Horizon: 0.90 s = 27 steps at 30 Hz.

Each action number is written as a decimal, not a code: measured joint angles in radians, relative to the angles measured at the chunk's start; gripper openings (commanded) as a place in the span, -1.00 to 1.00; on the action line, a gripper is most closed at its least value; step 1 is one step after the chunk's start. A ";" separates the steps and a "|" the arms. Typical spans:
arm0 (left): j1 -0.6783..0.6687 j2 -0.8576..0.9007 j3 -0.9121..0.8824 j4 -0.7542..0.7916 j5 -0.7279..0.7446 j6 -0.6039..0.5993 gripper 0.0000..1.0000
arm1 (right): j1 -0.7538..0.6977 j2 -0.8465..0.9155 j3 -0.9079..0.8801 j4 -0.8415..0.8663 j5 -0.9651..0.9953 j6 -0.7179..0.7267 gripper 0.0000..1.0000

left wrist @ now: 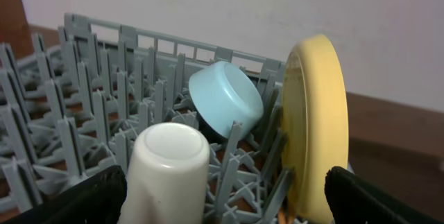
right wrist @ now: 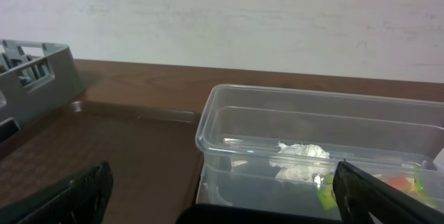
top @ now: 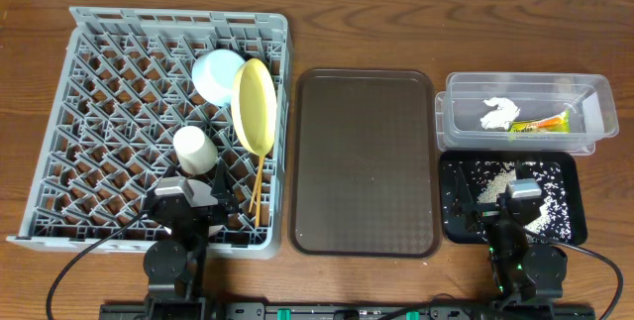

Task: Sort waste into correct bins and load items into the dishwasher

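Note:
The grey dishwasher rack (top: 149, 15) holds the light blue bowl (top: 218, 74), the yellow plate (top: 255, 105) on edge, the upside-down white cup (top: 193, 148) and the chopsticks (top: 258, 191). My left gripper (top: 188, 201) is open at the rack's near edge. In the left wrist view the cup (left wrist: 170, 165) stands just ahead of the open left gripper (left wrist: 222, 210), beside the bowl (left wrist: 225, 99) and plate (left wrist: 316, 127). The clear bin (top: 594, 92) holds the napkin (top: 498, 112) and wrapper (top: 540, 124). Rice (top: 490, 186) lies in the black tray (top: 451, 226). My right gripper (top: 517, 201) hangs open and empty over it.
The dark brown serving tray (top: 364, 161) lies between the rack and the bins. In the right wrist view the clear bin (right wrist: 229, 120) with the napkin (right wrist: 302, 151) stands just ahead of the open right gripper (right wrist: 225, 203), with the brown tray (right wrist: 125, 148) to its left.

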State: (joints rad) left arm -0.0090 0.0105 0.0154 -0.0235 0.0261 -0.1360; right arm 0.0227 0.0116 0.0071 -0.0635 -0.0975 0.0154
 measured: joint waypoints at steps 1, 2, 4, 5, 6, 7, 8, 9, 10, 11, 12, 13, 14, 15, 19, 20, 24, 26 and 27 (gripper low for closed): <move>0.000 0.000 0.000 0.000 0.001 0.016 0.85 | 0.000 0.000 0.000 0.000 0.000 0.000 0.99; 0.000 0.000 0.000 0.000 0.001 0.032 0.85 | 0.000 0.000 0.000 0.000 0.000 0.000 0.98; 0.000 0.000 0.000 0.000 0.001 0.059 0.85 | 0.000 0.000 0.000 0.000 0.000 0.000 0.99; 0.000 0.000 0.000 0.000 0.002 0.065 0.85 | 0.000 0.000 0.000 0.000 0.000 0.000 0.98; 0.000 0.000 0.000 0.000 0.002 0.072 0.85 | 0.000 0.000 0.000 0.000 0.000 0.000 0.99; 0.000 0.000 0.000 0.000 0.005 0.078 0.85 | 0.000 0.000 0.000 0.000 0.000 0.000 0.98; 0.000 0.000 0.001 0.000 0.006 0.084 0.85 | 0.000 0.000 0.000 0.000 0.000 0.000 0.99; 0.000 0.000 0.001 -0.001 0.010 0.088 0.85 | 0.000 0.000 0.000 0.000 0.000 0.000 0.99; 0.000 0.000 0.001 -0.001 0.013 0.089 0.85 | 0.000 0.000 0.000 0.000 0.000 0.000 0.98; 0.000 0.000 0.001 -0.001 0.013 0.090 0.85 | 0.000 0.000 0.000 0.000 0.000 0.000 0.98; 0.000 0.000 0.001 0.000 0.013 0.091 0.85 | 0.000 0.000 0.000 0.000 0.000 0.000 0.98; 0.000 0.000 0.001 0.003 0.014 0.092 0.85 | 0.000 0.000 0.000 0.000 0.000 0.000 0.98; 0.000 0.000 0.001 0.008 0.014 0.092 0.85 | 0.000 0.000 0.000 0.000 0.000 0.000 0.99; 0.000 0.000 0.001 0.013 0.015 0.092 0.85 | 0.000 0.000 0.000 0.000 0.000 0.000 0.98; 0.000 0.000 -0.004 0.066 0.016 0.092 0.85 | 0.000 0.000 0.000 0.000 0.000 0.000 0.98; 0.000 0.000 -0.004 0.073 0.016 0.092 0.85 | 0.000 0.000 0.000 0.000 0.000 0.000 0.98; 0.000 0.000 -0.005 0.100 0.016 0.087 0.85 | 0.000 0.000 0.000 0.000 0.000 0.000 0.99; 0.000 0.000 -0.005 0.119 0.016 0.087 0.85 | 0.000 0.000 0.000 0.000 0.000 0.000 0.99; 0.000 0.000 -0.005 0.122 0.016 0.087 0.85 | 0.000 0.000 0.000 0.000 0.000 0.000 0.99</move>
State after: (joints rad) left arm -0.0093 0.0101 0.0109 0.0982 0.0422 -0.0486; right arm 0.0227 0.0116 0.0071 -0.0635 -0.0971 0.0154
